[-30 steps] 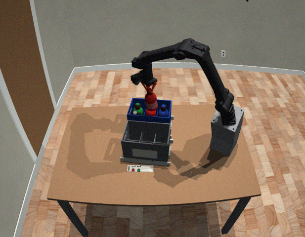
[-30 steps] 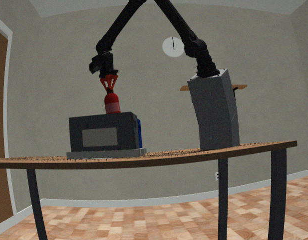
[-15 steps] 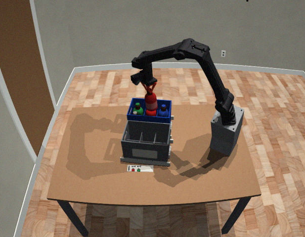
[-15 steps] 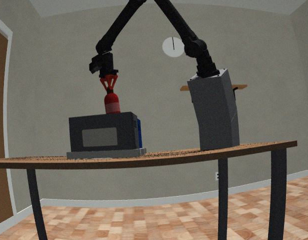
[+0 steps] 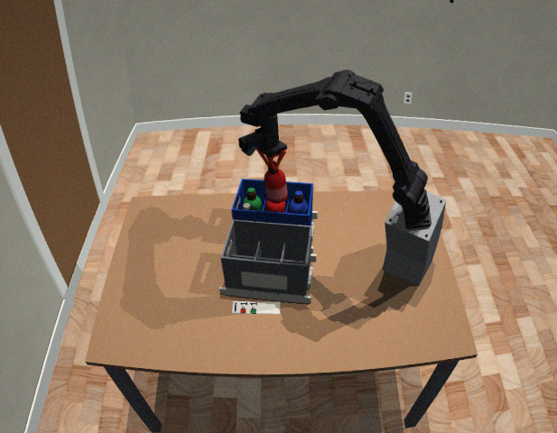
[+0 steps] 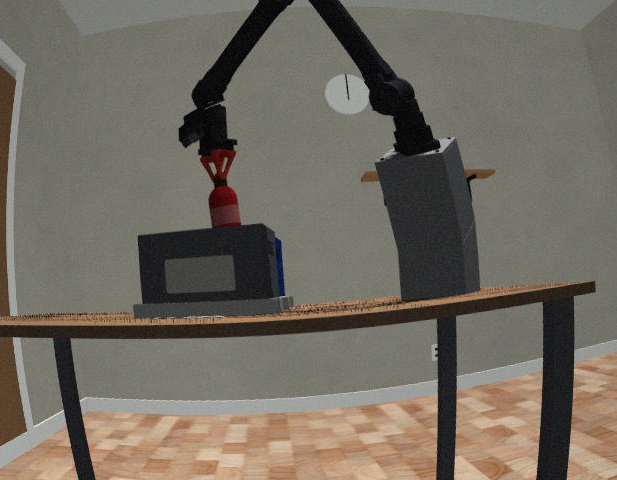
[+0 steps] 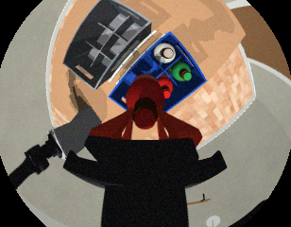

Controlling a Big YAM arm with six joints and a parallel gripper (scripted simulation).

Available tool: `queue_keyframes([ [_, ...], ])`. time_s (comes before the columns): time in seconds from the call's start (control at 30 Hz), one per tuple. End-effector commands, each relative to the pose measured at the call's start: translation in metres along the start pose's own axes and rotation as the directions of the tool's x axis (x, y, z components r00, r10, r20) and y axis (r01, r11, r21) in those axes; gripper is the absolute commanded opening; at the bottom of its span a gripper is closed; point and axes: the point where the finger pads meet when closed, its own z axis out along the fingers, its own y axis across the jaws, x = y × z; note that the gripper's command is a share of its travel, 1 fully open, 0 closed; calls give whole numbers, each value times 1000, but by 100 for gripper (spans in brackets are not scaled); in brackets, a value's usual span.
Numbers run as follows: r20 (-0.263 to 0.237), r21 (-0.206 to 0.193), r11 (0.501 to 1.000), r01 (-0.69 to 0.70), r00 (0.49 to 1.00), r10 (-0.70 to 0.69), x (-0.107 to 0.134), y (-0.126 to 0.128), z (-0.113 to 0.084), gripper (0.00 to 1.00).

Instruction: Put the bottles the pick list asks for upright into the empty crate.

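My gripper point(image 5: 273, 166) point(image 6: 220, 180) point(image 7: 145, 111) is shut on the neck of a red bottle point(image 5: 274, 179) point(image 6: 224, 198) point(image 7: 145, 90), held upright above the blue crate point(image 5: 272, 216) point(image 6: 280, 266) point(image 7: 145, 63). In that crate stand another red bottle point(image 5: 275, 205) point(image 7: 165, 87), a green bottle point(image 5: 252, 203) point(image 7: 180, 72), a white-capped bottle point(image 5: 246, 206) point(image 7: 164, 53) and a blue bottle point(image 5: 298, 205). The grey crate point(image 5: 236, 272) point(image 6: 153, 268) point(image 7: 97, 80) shows no bottles. The pick list point(image 5: 269, 308) shows red 1 and green 1.
The two crates stand close together, the blue one behind the grey. A light grey strip point(image 5: 264, 295) point(image 6: 194, 308) runs along the grey crate's front foot, and small blocks stick out at the crates' right side. The arm's grey pedestal point(image 5: 409, 252) point(image 6: 427, 232) point(image 7: 79, 130) stands at the right.
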Motion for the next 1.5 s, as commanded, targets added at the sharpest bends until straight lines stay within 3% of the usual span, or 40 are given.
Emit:
queue_keyframes([
  [0.0, 32, 116, 992, 43, 998, -47, -23, -29, -52, 0],
  [0.77, 32, 116, 992, 43, 998, -47, -23, -30, -51, 0],
  [0.9, 39, 136, 990, 32, 999, -37, -26, -27, -51, 0],
  [1.03, 38, 131, 991, 30, 999, -35, -25, -21, -48, 0],
  [1.07, 24, 78, 997, 7, 1000, -9, -13, -1, -32, 0],
  [1.2, 25, 90, 996, 12, 1000, -14, -14, 4, -32, 0],
  [1.27, 33, 118, 992, 32, 999, -36, -27, -2, -42, 0],
  [1.33, 22, 82, 996, 35, 999, -37, -26, 16, -26, 0],
  [1.4, 17, 68, 997, 37, 999, -39, -29, 25, -24, 0],
  [1.47, 23, 86, 996, 36, 999, -38, -30, 21, -30, 0],
])
